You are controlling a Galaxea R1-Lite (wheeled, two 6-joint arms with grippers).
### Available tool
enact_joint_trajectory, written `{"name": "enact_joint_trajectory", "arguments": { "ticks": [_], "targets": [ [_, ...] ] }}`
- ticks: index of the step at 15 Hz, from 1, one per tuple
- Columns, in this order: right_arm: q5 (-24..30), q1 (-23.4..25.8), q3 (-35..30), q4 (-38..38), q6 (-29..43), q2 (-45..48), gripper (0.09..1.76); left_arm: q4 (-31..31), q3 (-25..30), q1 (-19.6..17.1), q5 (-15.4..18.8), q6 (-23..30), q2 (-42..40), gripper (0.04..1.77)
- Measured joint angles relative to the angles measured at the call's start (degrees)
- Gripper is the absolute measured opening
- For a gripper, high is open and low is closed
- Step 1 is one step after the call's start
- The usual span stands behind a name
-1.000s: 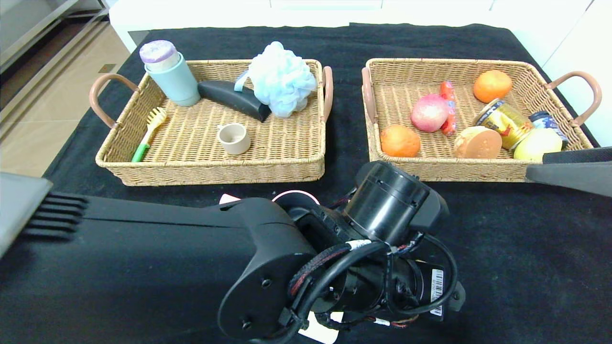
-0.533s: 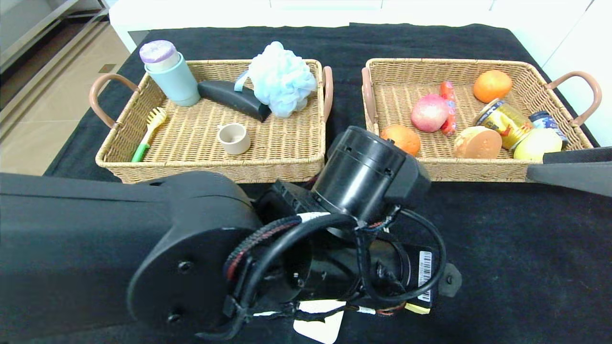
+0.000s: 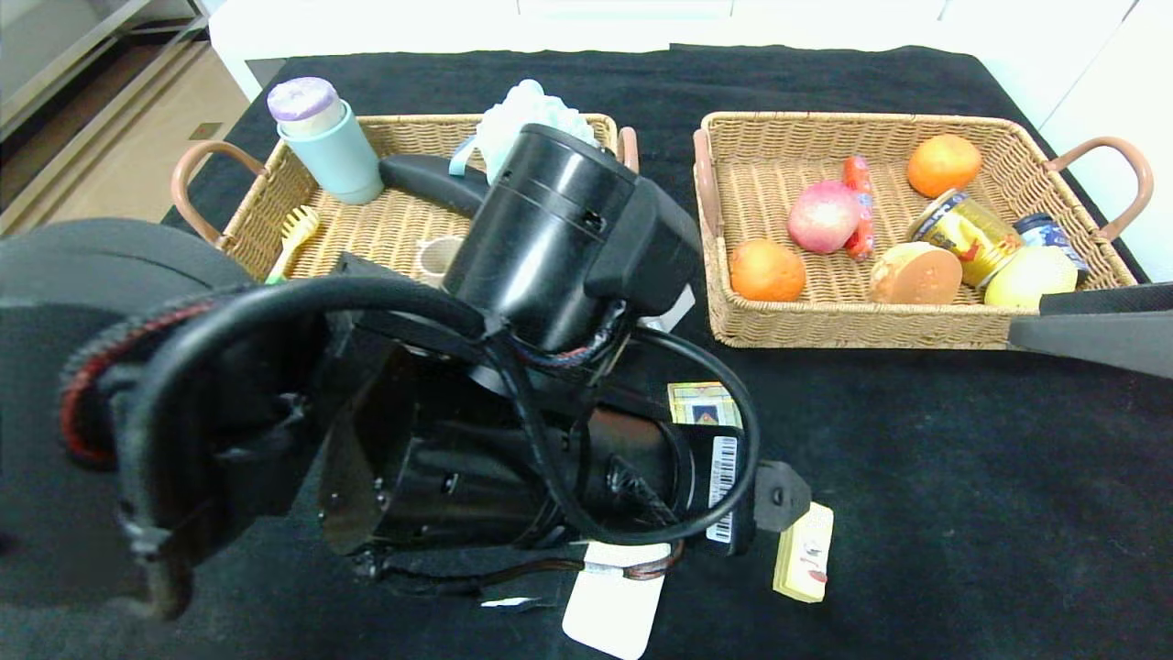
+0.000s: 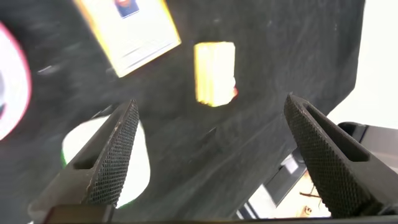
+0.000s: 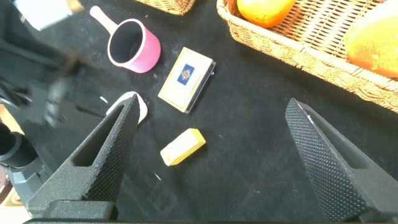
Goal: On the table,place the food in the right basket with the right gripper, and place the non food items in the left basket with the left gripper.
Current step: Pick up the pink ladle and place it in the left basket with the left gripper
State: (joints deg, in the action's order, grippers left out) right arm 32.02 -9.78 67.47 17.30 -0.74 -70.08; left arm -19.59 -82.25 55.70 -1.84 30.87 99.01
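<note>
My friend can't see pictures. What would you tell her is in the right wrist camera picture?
The right tool, open and holding nothing, hangs over a black table. Below it lie an upright pink cup, a yellow-edged card box, a small yellow block and a white item, with a wicker basket of oranges at the edge.

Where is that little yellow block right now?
In the head view, the yellow block lies on the black table, toward the near edge, just right of the left arm and near the card box.
</note>
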Motion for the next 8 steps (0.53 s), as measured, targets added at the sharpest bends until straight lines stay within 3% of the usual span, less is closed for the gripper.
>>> {"name": "enact_joint_trajectory", "arguments": {
  "ticks": [5,8],
  "targets": [
    [0.0,-0.3,0.0,0.1,0.1,0.0,1.71,-7.5,-0.8,-1.3,-2.8,-1.4,-4.2,1.7],
    [-0.1,-0.4,0.0,0.1,0.1,0.0,1.71,-16.0,-3.2,-2.2,-3.3,-1.5,-5.7,1.7]
  ]
}}
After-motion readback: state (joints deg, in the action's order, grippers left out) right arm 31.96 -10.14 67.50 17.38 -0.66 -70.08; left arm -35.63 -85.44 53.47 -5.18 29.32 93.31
